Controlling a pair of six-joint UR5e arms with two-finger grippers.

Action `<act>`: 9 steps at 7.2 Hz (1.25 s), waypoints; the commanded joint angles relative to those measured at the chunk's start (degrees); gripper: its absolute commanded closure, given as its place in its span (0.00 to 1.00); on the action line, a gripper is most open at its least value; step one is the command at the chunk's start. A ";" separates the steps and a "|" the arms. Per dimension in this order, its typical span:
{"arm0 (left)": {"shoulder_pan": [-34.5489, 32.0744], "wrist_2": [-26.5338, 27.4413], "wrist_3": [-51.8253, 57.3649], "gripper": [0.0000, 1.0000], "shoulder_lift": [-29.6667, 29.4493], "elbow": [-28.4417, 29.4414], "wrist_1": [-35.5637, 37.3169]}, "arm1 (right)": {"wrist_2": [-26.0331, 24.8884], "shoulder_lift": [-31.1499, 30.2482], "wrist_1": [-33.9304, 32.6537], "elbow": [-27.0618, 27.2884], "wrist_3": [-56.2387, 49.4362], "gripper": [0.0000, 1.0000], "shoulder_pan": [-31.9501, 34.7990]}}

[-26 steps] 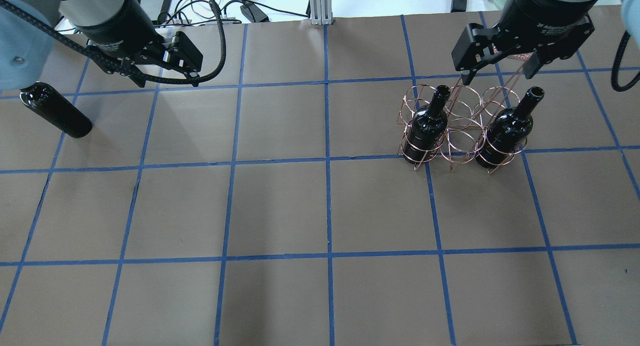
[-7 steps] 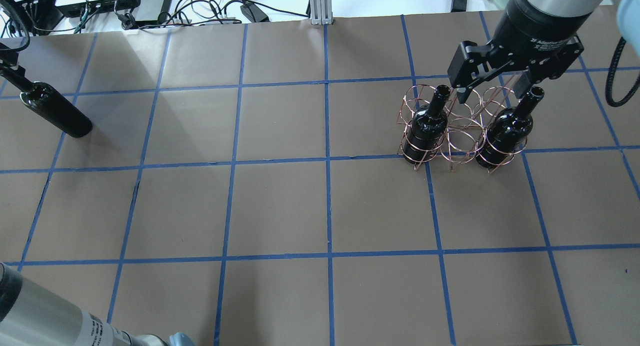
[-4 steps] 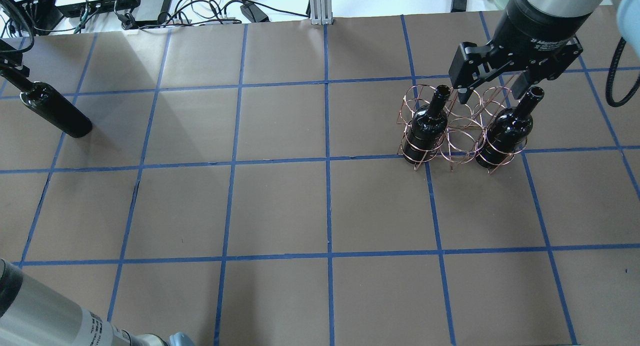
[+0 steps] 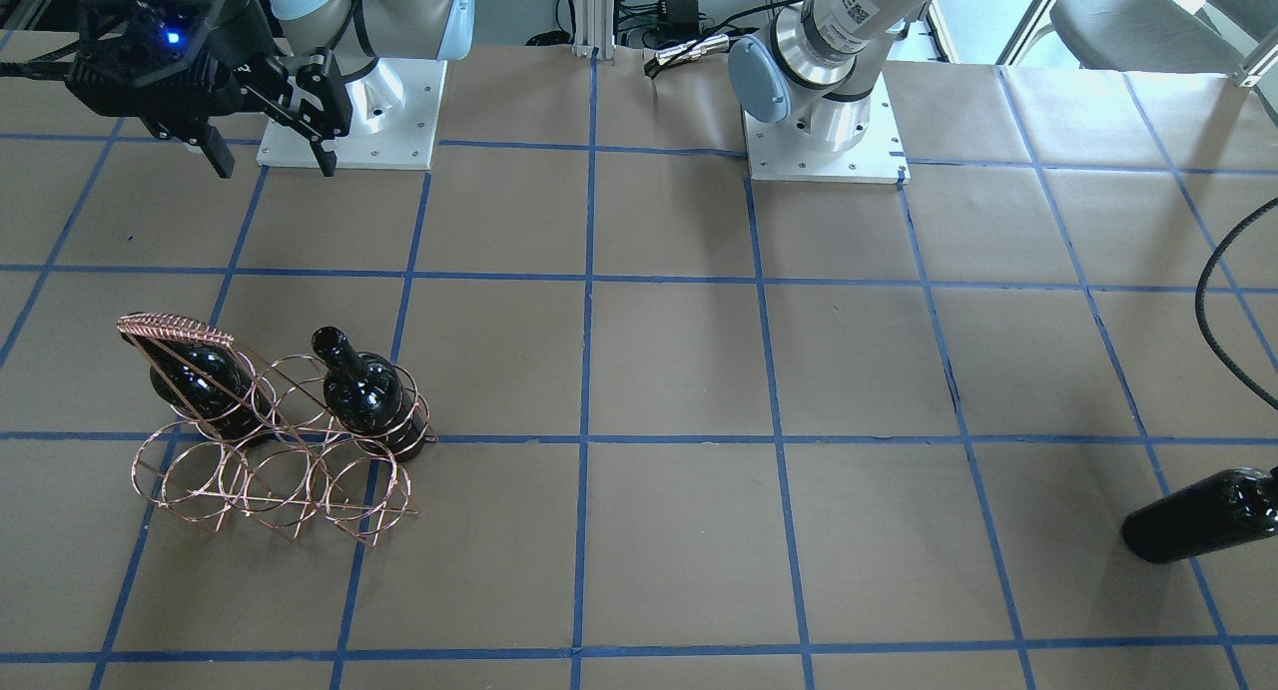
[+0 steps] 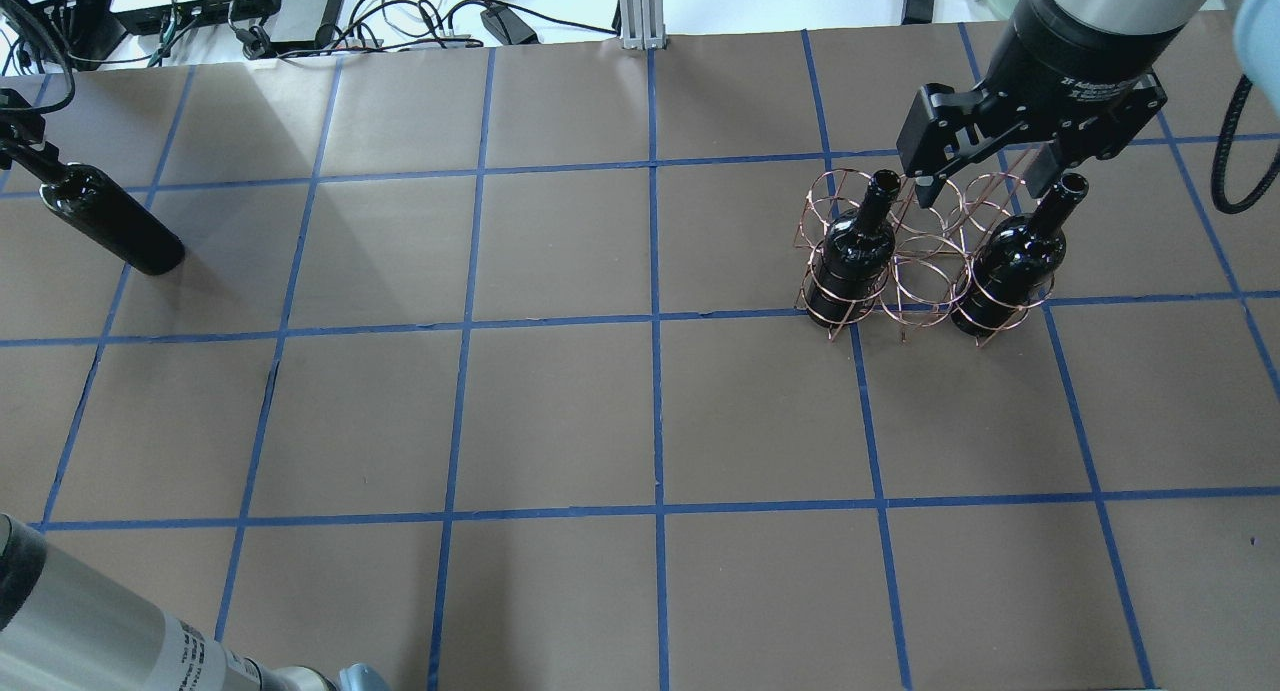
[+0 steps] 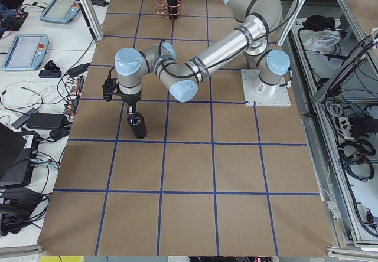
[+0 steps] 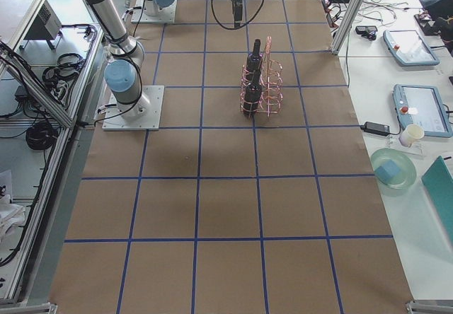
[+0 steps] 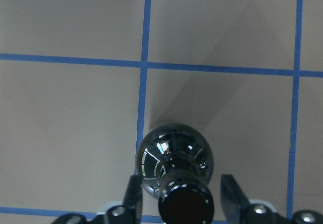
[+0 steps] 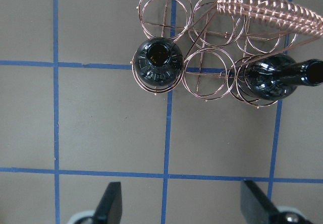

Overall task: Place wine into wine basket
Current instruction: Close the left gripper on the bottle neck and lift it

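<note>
Wine point(image 5: 110, 221) stands upright on the table point(image 5: 560, 411), well apart from the wine basket point(image 9: 272, 11), off toward our left arm's side. We have the left gripper point(image 8: 181, 186) straddling its neck, fingers point(image 8: 132, 199) released, with a gap showing on either side. Above the basket hangs our right gripper point(image 5: 983, 183), spread wide and holding nothing. A second bottle point(image 5: 855, 256) and a third bottle point(image 5: 1008, 266) stand in the basket's end rings, in the row nearer our base.
</note>
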 commanded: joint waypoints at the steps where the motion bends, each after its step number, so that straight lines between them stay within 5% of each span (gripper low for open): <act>1: 0.00 0.96 2.67 1.00 -0.28 -0.04 0.13 | 0.00 -0.09 0.10 0.00 0.06 0.14 0.00; 2: 0.00 0.87 2.76 1.00 -0.28 -0.04 0.48 | 0.00 0.00 0.01 0.00 -0.03 0.24 0.00; 4: -0.87 0.52 1.72 1.00 1.20 -0.04 0.05 | -0.09 -0.09 0.19 0.00 -0.03 0.25 0.00; 7: -11.83 1.22 -11.41 1.00 6.91 -3.27 -0.92 | -0.09 -0.09 0.27 0.00 -0.11 0.25 0.00; 8: -14.65 1.14 -16.17 1.00 9.45 -5.73 -1.01 | -0.01 0.00 0.01 0.00 -0.46 0.33 0.00; 9: -17.99 1.22 -20.14 1.00 11.65 -7.67 -1.10 | 0.00 -0.09 0.01 0.00 -0.12 0.28 0.00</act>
